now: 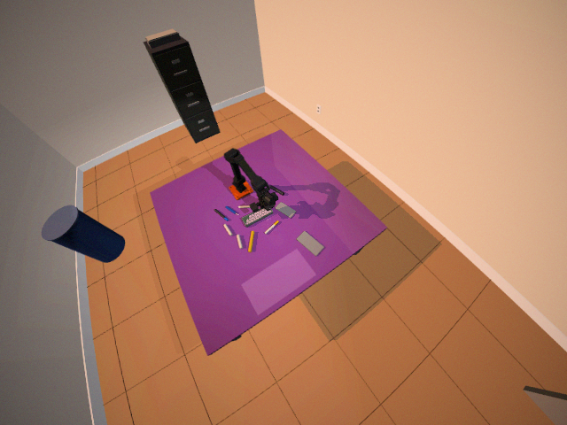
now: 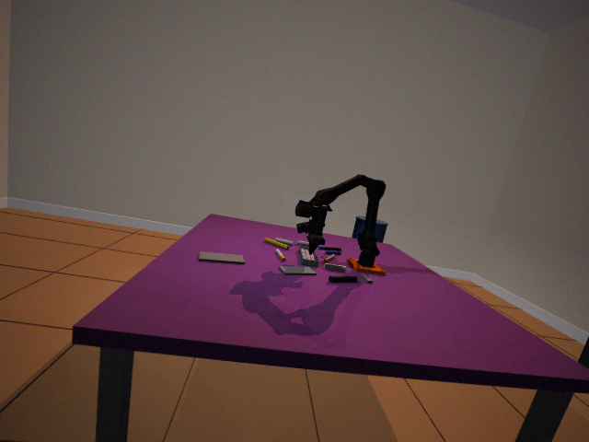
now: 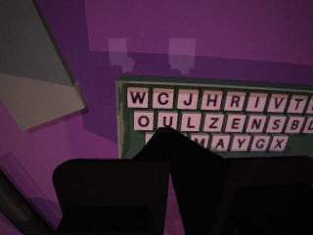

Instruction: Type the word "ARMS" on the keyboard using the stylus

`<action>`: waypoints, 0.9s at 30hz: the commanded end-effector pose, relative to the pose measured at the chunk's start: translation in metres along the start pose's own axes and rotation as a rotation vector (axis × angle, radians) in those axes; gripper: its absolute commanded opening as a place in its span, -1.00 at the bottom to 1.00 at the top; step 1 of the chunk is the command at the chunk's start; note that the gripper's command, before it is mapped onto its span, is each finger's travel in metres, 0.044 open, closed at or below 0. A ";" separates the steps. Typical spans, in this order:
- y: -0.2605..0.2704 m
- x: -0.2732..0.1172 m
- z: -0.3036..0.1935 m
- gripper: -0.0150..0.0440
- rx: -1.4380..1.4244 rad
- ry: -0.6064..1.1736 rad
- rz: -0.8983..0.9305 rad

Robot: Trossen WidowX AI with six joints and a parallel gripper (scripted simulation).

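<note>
The black arm reaches down from its orange base so that the tool (image 2: 314, 249) hangs point-down over the near edge of the small green keyboard with white lettered keys (image 1: 256, 217), which lies on the purple desk (image 2: 200, 304). The tool's fingers are pressed fully together with nothing between them; in the wrist view their dark tips (image 3: 172, 147) cover part of the bottom key row, left of M. Several pen-like sticks lie scattered on the desk around the keyboard: a yellow one (image 1: 251, 241), white ones, a blue one (image 1: 231, 210) and a black cylinder (image 2: 342, 279) near the arm's base. Which of these is the stylus cannot be told. Two flat grey slabs (image 1: 310, 243) lie beside them.
</note>
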State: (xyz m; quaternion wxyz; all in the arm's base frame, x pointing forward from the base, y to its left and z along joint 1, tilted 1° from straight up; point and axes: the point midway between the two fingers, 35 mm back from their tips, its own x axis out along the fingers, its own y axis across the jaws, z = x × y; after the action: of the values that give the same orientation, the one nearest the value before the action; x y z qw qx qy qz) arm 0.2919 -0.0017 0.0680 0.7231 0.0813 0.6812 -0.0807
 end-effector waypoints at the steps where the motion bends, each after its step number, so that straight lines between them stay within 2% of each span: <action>1: -0.002 0.001 -0.002 -0.49 0.012 0.025 -0.012; 8: -0.004 0.001 -0.002 -0.49 0.012 0.025 -0.012; 14: -0.068 0.000 -0.002 -0.49 0.012 0.025 -0.019; 27: -0.070 0.000 -0.003 -0.49 0.012 0.025 -0.019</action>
State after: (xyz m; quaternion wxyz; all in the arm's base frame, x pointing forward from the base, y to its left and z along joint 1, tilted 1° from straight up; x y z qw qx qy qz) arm 0.2746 -0.0674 0.0678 0.7139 0.0825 0.6893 -0.0916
